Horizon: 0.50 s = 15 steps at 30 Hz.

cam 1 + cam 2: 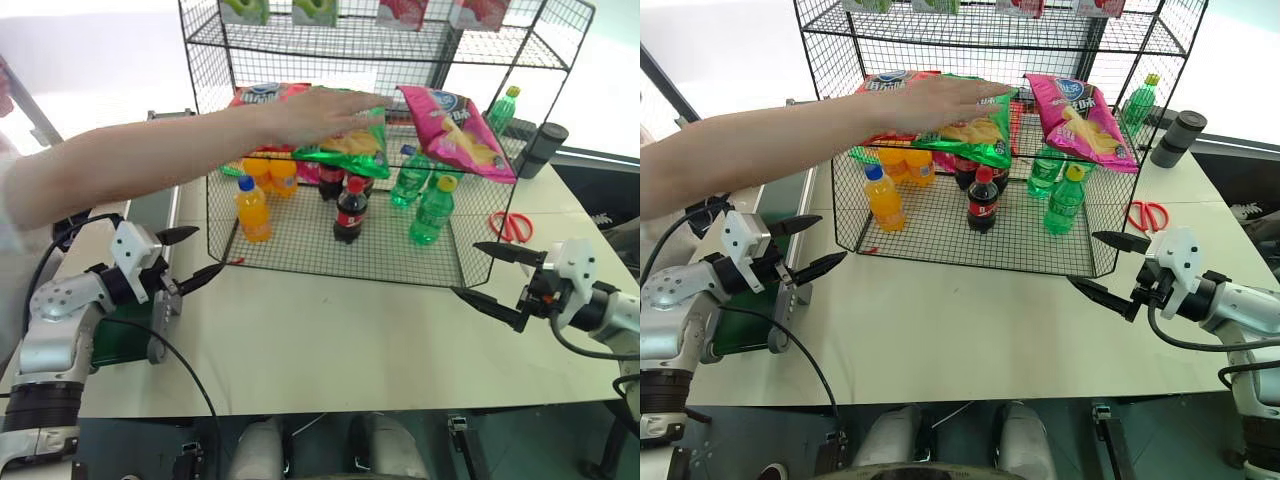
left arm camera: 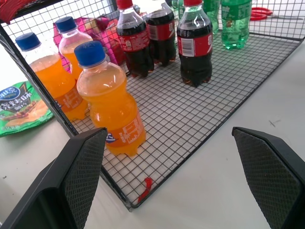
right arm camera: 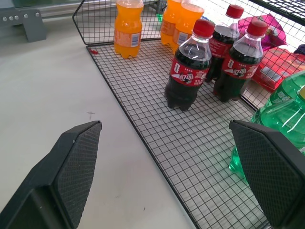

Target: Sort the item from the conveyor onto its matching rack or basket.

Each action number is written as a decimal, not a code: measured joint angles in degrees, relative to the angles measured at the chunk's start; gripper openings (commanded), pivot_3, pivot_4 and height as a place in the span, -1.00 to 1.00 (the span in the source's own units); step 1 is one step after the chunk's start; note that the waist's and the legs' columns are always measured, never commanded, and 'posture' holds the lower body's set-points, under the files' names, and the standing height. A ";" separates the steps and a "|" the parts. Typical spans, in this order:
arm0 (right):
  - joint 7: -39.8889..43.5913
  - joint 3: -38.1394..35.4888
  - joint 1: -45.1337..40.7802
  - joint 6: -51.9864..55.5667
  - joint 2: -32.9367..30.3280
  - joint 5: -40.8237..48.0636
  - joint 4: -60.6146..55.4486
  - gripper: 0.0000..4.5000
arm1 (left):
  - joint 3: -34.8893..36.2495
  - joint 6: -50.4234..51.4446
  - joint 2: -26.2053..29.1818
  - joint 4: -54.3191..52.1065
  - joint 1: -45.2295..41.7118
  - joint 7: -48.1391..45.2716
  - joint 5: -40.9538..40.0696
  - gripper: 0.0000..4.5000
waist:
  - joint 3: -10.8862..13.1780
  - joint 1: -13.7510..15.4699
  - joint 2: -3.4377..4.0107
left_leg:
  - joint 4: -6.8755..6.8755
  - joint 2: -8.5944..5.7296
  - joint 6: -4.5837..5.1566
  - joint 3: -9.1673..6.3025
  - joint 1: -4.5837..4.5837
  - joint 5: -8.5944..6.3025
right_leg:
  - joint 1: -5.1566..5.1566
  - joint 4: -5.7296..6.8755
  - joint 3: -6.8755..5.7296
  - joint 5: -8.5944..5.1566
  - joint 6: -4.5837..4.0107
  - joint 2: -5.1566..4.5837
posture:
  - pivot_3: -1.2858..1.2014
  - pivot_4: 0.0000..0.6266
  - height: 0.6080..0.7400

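Observation:
A magenta-pink crisp bag (image 1: 455, 130) lies tilted on the middle tier of the black wire rack (image 1: 300, 252), at its right end. The dark green conveyor (image 1: 120, 342) runs along the table's left side, and I see nothing on the part that shows. My left gripper (image 1: 218, 248) hovers open and empty at the rack's front left corner, above the conveyor's end. To the right, my right gripper (image 1: 464, 268) hangs open and empty just outside the rack's front right corner. Both point inward over the white table.
A person's arm (image 1: 150, 160) reaches from the left, hand on a green bag (image 1: 350, 150) on the middle tier beside a red bag (image 1: 260, 97). Orange (image 1: 252, 210), cola (image 1: 350, 212) and green bottles (image 1: 432, 212) stand on the bottom grid. Red scissors (image 1: 512, 226) and a dark cup (image 1: 545, 148) sit right.

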 measured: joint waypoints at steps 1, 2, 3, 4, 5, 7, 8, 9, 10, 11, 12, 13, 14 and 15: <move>-0.26 0.00 -0.07 0.00 0.07 0.02 0.00 0.99 | -0.05 0.00 -0.15 0.00 -0.01 0.03 0.05 1.00 | 0.00 0.00 0.00 | 0.00 0.00 0.00 0.00 0.00 0.00 | 0.00 0.00 0.00 0.00 0.00 0.00 | 0.03 -0.52 1.00; -0.64 -0.01 -0.19 0.05 0.25 0.12 -0.01 0.99 | -0.05 0.00 -0.27 0.00 -0.02 0.11 0.07 1.00 | 0.00 -0.01 0.00 | 0.00 0.00 0.00 0.00 0.00 0.00 | 0.00 0.00 0.00 0.00 0.00 0.00 | 0.03 -0.52 1.00; -1.11 -0.11 -0.33 0.15 0.64 0.34 -0.02 0.99 | -0.05 0.00 -0.39 0.00 -0.02 0.28 0.08 1.00 | 0.00 -0.02 0.00 | 0.00 0.00 0.00 0.00 0.00 0.00 | 0.00 0.00 0.00 0.00 0.00 0.00 | 0.03 -0.52 1.00; -1.50 -0.14 -0.39 0.22 1.01 0.69 -0.06 0.99 | -0.06 0.00 -0.55 -0.01 -0.02 0.40 0.09 1.00 | 0.00 -0.01 0.00 | 0.00 0.00 -0.01 0.00 0.00 0.01 | 0.00 0.01 0.00 0.00 0.00 0.00 | 0.03 -0.52 1.00; -1.72 -0.14 -0.39 0.25 1.30 0.81 -0.10 0.99 | -0.06 -0.01 -0.64 -0.01 -0.01 0.49 0.09 1.00 | 0.00 0.00 0.00 | 0.00 0.00 -0.01 0.00 0.00 0.01 | 0.00 0.01 0.00 0.00 0.00 0.00 | 0.03 -0.52 1.00; -2.44 -0.23 -0.38 0.26 1.95 1.25 -0.24 0.99 | -0.06 -0.01 -0.71 -0.06 0.13 0.72 0.09 1.00 | 0.00 0.00 0.00 | 0.00 0.00 -0.01 0.00 0.00 0.01 | 0.00 0.01 0.00 0.00 0.00 0.00 | 0.03 -0.52 1.00; -2.78 -0.23 -0.38 0.31 2.27 1.38 -0.29 0.99 | -0.06 -0.01 -0.87 -0.07 0.15 0.82 0.10 1.00 | 0.00 0.00 0.00 | 0.00 0.00 -0.01 0.00 0.00 0.01 | 0.00 0.01 0.00 0.00 0.00 0.00 | 0.03 -0.52 1.00; -2.95 -0.23 -0.38 0.35 2.30 1.43 -0.29 0.99 | -0.06 -0.01 -1.03 -0.07 0.16 0.85 0.10 1.00 | 0.00 0.00 0.00 | 0.00 0.00 -0.01 0.00 0.00 0.01 | 0.00 0.01 0.00 0.00 0.00 0.00 | 0.03 -0.52 1.00; -3.38 -0.28 -0.45 0.34 2.45 1.61 -0.34 0.99 | -0.13 -0.01 -1.18 -0.07 0.16 0.90 0.11 1.00 | 0.00 0.00 0.00 | 0.00 0.00 -0.01 0.00 0.00 0.01 | 0.00 0.01 0.00 0.00 0.00 0.00 | 0.03 -0.52 1.00; -3.72 -0.34 -0.65 0.34 2.69 1.76 -0.40 0.99 | -0.19 -0.01 -1.26 -0.07 0.15 0.91 0.12 1.00 | 0.00 0.00 -0.01 | 0.01 0.00 -0.01 0.00 0.00 0.01 | 0.00 0.02 0.00 0.00 0.00 0.00 | 0.03 -0.52 1.00; -4.32 -0.55 -1.28 0.24 3.43 2.08 -0.47 0.99 | -0.29 -0.01 -1.41 -0.09 0.11 0.91 0.13 1.00 | -0.01 -0.04 0.00 | 0.01 0.00 -0.02 0.00 0.01 0.01 | 0.00 0.02 0.00 0.00 0.00 0.00 | 0.03 -0.52 1.00; -4.68 -0.68 -1.54 0.13 3.83 2.45 -0.60 0.99 | -0.39 -0.01 -1.60 -0.13 0.05 0.91 0.13 1.00 | -0.01 -0.04 0.00 | 0.01 0.00 -0.02 0.00 0.01 0.01 | 0.00 0.02 0.00 0.00 0.00 0.00 | 0.03 -0.52 1.00; -5.15 -0.82 -1.65 0.10 4.18 2.84 -0.84 0.99 | -0.57 -0.01 -1.76 -0.16 0.04 0.91 0.14 1.00 | -0.01 -0.02 0.00 | 0.01 0.00 -0.02 0.00 0.01 0.01 | 0.00 0.03 0.00 0.00 0.00 0.00 | 0.03 -0.52 1.00; -5.59 -1.03 -1.71 0.05 4.56 3.16 -1.11 0.99 | -0.88 -0.01 -1.85 -0.16 0.03 0.90 0.17 1.00 | -0.01 -0.01 0.00 | 0.01 0.00 -0.02 0.00 0.01 0.01 | 0.00 0.02 0.00 0.00 0.00 0.00 | 0.03 -0.52 1.00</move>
